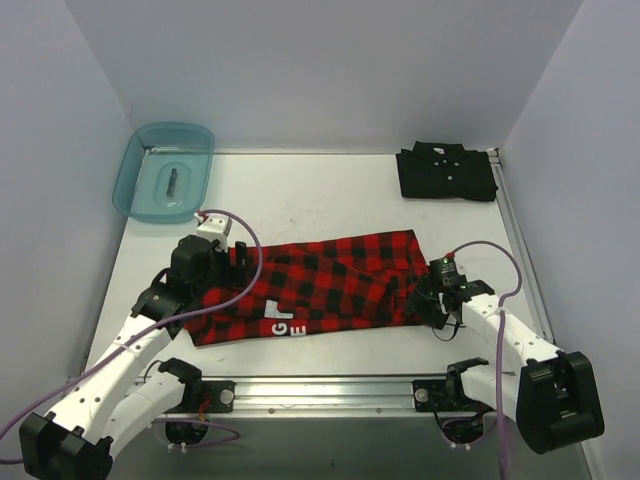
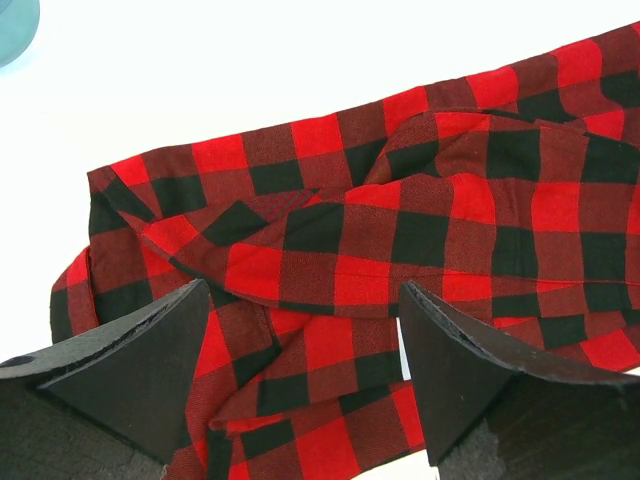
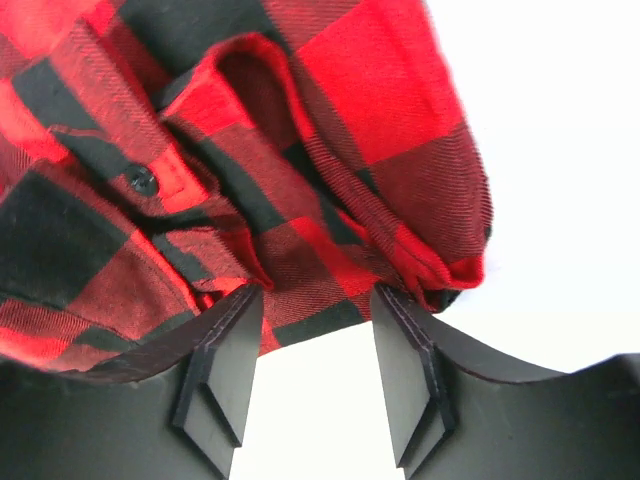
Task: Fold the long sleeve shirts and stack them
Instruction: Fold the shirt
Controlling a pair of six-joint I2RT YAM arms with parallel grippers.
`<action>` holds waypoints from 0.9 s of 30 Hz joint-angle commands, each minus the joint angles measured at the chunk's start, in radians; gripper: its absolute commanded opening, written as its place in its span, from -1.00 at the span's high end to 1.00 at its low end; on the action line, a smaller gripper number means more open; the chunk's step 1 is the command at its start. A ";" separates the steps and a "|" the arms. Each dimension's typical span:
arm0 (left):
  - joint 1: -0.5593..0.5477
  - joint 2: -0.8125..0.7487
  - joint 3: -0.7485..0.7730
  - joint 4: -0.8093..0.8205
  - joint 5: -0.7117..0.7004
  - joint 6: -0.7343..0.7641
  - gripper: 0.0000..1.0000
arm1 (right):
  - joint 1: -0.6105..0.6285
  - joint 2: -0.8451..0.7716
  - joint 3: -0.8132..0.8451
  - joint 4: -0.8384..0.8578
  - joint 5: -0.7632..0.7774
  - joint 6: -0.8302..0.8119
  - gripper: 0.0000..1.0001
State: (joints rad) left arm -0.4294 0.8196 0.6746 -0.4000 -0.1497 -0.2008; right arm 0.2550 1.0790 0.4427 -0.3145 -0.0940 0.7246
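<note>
Plaid shirt (image 1: 320,285) bunched across table (image 1: 330,190) near-centre. Black shirt (image 1: 447,172) folded, table far-right corner. Left gripper (image 2: 305,330) table near-left, jaws spread wide over plaid. Right gripper (image 3: 315,310) table near-right, jaws parted, pinching nothing, cloth edge at tips.

Left jaws spread wide, not closed on the cloth. Red-and-black plaid shirt (image 2: 400,230) lies rumpled on the white tabletop (image 2: 250,70). It fills the gap between the jaws, runs on ahead of them and goes past the right jaw out of frame. Creased, overlapping folds just ahead of the gap. Bare tabletop farther ahead. Corner of a teal bin (image 2: 12,25) far ahead, beyond the left jaw.
</note>
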 commanded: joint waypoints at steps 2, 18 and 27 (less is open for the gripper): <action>-0.002 -0.002 0.008 0.016 0.009 0.009 -0.71 | -0.037 0.013 -0.021 -0.104 0.068 0.018 0.07; -0.002 0.004 0.008 0.016 0.012 0.009 -0.71 | 0.053 -0.162 0.019 0.095 -0.150 -0.014 0.05; -0.002 0.004 0.006 0.016 0.016 0.009 -0.71 | 0.067 0.045 0.030 0.281 -0.217 -0.063 -0.01</action>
State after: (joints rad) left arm -0.4294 0.8284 0.6746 -0.4000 -0.1474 -0.2008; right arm 0.3153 1.0794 0.4526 -0.1246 -0.2611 0.6926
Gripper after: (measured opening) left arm 0.854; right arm 0.503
